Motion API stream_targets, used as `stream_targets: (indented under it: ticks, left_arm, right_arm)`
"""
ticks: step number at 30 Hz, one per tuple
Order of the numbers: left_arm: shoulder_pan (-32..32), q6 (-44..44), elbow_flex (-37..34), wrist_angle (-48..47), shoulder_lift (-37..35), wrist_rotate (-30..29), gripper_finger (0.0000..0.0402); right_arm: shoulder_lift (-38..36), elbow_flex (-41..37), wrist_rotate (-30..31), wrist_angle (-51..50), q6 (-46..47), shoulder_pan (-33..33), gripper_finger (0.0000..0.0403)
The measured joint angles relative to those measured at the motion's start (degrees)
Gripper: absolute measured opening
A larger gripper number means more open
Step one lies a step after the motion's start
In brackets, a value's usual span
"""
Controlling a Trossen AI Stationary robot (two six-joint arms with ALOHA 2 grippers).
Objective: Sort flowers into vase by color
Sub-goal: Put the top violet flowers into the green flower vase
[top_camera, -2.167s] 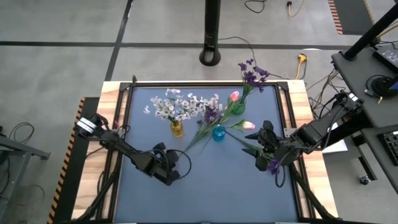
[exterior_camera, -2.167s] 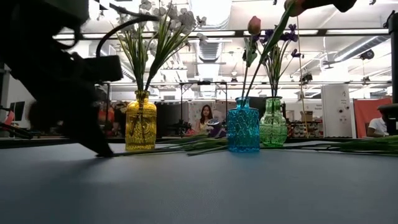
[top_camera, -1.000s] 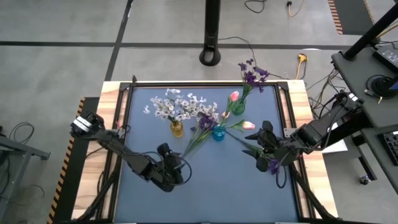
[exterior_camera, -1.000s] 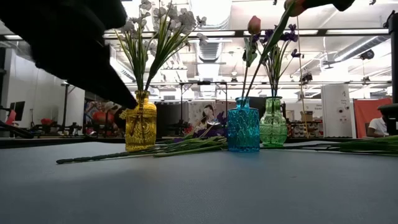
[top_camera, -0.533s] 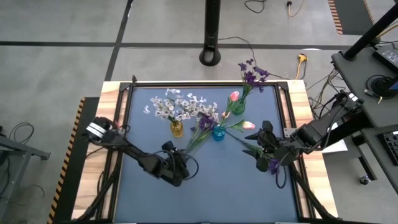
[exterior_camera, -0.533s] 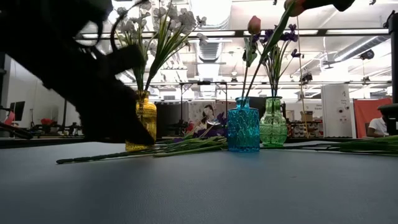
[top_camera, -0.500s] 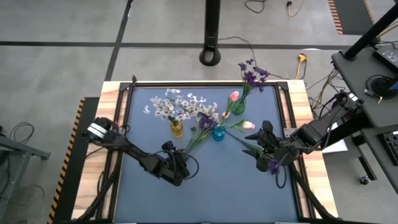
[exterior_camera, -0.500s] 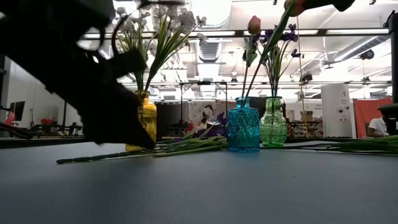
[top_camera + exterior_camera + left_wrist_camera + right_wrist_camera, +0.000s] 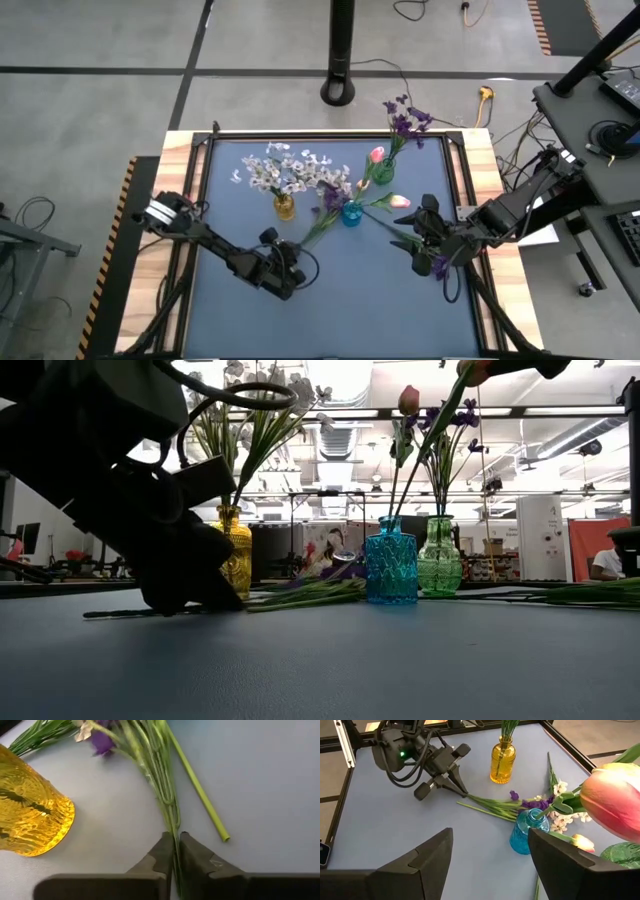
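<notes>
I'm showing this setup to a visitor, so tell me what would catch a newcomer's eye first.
Three coloured glass vases stand toward the table's far side: a yellow vase full of white flower sprays, a blue vase mid-table, and a green vase holding purple blossoms. Near the yellow vase, the left gripper has its jaws shut on the green stems of a loose flower lying on the mat. The right gripper waits, jaws open, on the right.

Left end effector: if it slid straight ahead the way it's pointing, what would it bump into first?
Probably the purple blossom. The left end effector is shut on a green stem and points along it. The yellow vase sits off to one side, likely missed.
</notes>
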Motion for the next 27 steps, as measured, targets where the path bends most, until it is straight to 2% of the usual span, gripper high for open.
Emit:
stream_targets:
  ticks: [6,11,21,27]
  left_arm:
    - [0.0,0.0,1.2,-2.7,-1.4,0.6,0.0004]
    - [-0.6,0.0,4.8,-11.3,-2.7,0.5,0.0001]
    - [-2.1,-6.2,20.0,-46.6,-4.3,0.9,0.0000]
    - [-2.5,-6.4,29.6,-60.8,-4.4,1.0,0.0000]
  right_arm:
    - [0.0,0.0,0.0,0.0,0.2,0.0,0.0251]
    - [0.0,0.0,0.0,0.0,0.2,0.0,0.0249]
    - [0.0,0.0,0.0,0.0,0.2,0.0,0.0248]
    - [0.0,0.0,0.0,0.0,0.2,0.0,0.0247]
